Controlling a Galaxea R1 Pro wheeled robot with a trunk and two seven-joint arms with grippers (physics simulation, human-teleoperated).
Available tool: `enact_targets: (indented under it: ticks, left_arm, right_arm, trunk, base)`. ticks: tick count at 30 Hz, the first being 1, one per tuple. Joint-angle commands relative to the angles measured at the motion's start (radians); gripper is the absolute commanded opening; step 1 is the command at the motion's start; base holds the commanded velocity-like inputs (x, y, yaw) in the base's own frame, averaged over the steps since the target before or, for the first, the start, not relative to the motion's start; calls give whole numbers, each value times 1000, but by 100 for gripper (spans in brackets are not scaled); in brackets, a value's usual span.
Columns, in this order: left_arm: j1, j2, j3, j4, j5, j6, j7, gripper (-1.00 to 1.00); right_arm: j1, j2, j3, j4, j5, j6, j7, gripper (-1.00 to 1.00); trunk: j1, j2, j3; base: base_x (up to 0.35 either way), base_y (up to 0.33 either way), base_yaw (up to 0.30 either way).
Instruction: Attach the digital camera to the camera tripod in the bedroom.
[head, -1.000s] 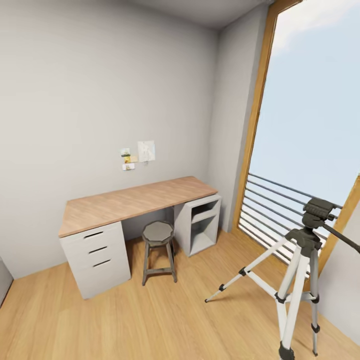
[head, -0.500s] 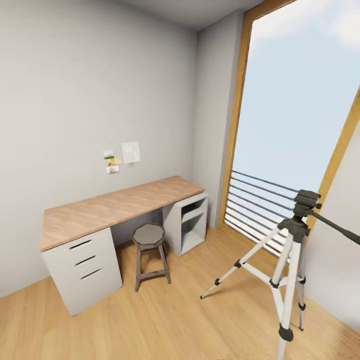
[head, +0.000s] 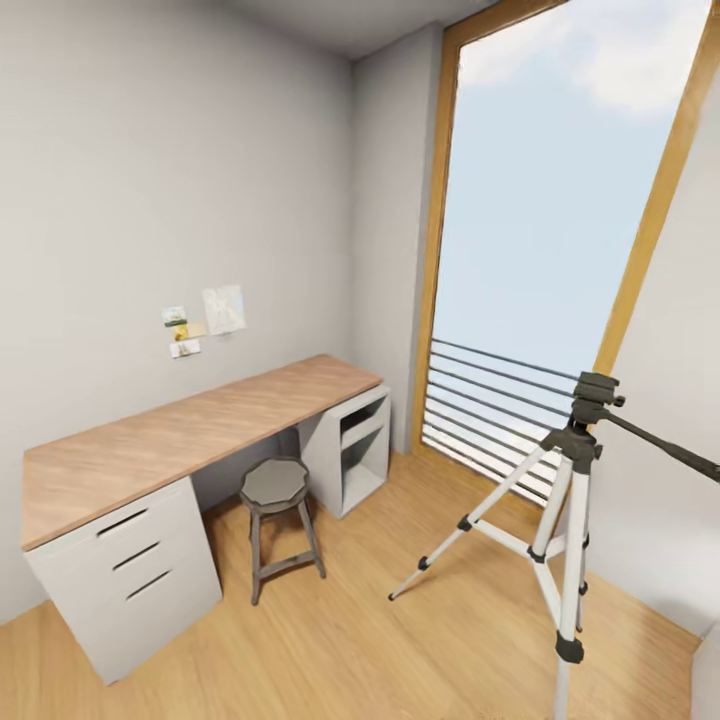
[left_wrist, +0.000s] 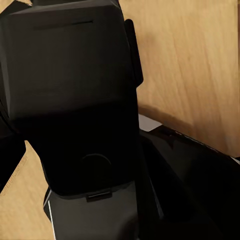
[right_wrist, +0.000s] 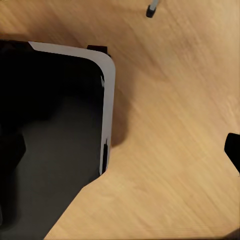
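Open wood floor (head: 330, 650) near centre. Obstacles: camera tripod (head: 560, 520) right, legs splayed before the window (head: 530, 260); stool (head: 277, 525) and desk (head: 170, 435) along far-left wall.

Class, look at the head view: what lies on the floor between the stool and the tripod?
Nothing: in the head view, bare wood floor runs from the stool to the tripod.

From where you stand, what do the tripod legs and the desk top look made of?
The camera tripod legs look like silver-white metal or plastic tubes, smooth, with black joints and feet. The desk top looks like matt light-brown wood or wood veneer, with visible grain.
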Motion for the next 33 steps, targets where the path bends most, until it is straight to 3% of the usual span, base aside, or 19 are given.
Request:
enact_targets:
  ticks: [1, 33]
  left_arm:
    - [0, 0, -9, 0, 7, -2, -1, -100]
    - [0, 5, -7, -1, 19, -1, 1, -100]
  right_arm:
    - [-1, 0, -9, 3, 10, -6, 2, 100]
    - [-1, 0, -10, 3, 10, -6, 2, 100]
  trunk:
    - [0, -1, 0]
    - [0, -1, 0]
  base:
    - [29, 48, -285]
    - [3, 5, -285]
